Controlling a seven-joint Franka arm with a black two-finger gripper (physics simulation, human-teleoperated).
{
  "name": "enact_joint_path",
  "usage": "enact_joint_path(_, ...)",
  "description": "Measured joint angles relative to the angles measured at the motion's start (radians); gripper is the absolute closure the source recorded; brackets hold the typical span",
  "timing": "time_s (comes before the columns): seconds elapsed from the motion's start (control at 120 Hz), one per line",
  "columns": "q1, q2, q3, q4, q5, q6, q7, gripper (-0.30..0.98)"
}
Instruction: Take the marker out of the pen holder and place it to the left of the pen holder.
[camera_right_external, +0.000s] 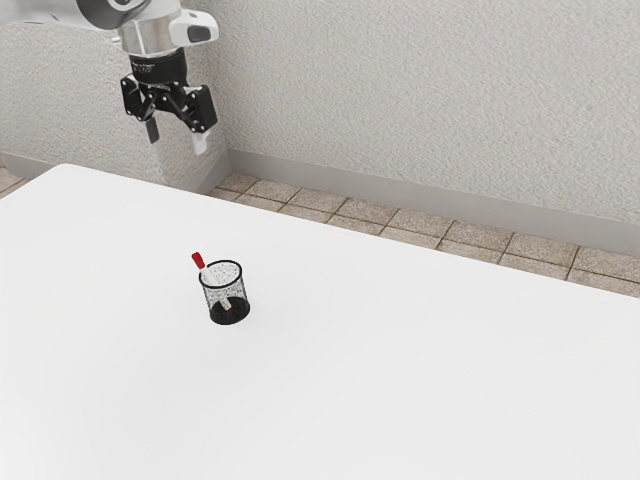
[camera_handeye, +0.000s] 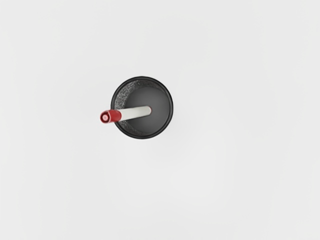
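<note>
I have the gripper (camera_right_external: 176, 138) hanging high above the table (camera_right_external: 420, 370) with its two fingers parted and nothing between them, and the marker (camera_right_external: 199, 262) lies below it, standing in the mesh pen holder (camera_right_external: 229, 313) on the exterior view's left half. Its long axis slants up from the holder's floor to the rim on the exterior view's left, so I judge my grasp should match that lean. It has a white barrel and a red cap, which pokes out past the rim.

White tabletop (camera_right_external: 400, 370), textured pale wall (camera_right_external: 430, 90), grey baseboard (camera_right_external: 400, 196), brown floor tiles (camera_right_external: 370, 211).
</note>
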Motion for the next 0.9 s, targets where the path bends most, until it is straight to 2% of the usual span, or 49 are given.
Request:
enact_joint_path(0.2, 0.000, 0.000, 0.000, 0.000, -0.002, -0.002, 0.000, 0.00)
enact_joint_path(0.358, 0.019, 0.008, -0.004, 0.012, -0.051, 0.009, -0.006, 0.00)
enact_joint_path(0.492, 0.158, 0.112, -0.001, -0.125, -0.074, 0.028, -0.047, 0.00)
enact_joint_path(0.6, 0.214, 0.179, 0.000, -0.227, -0.119, 0.081, -0.079, 0.00)
enact_joint_path(0.708, 0.234, 0.240, 0.000, -0.232, -0.181, 0.114, -0.112, 0.00)
enact_joint_path(0.9, 0.216, 0.247, -0.009, -0.223, -0.236, 0.141, -0.138, 0.00)
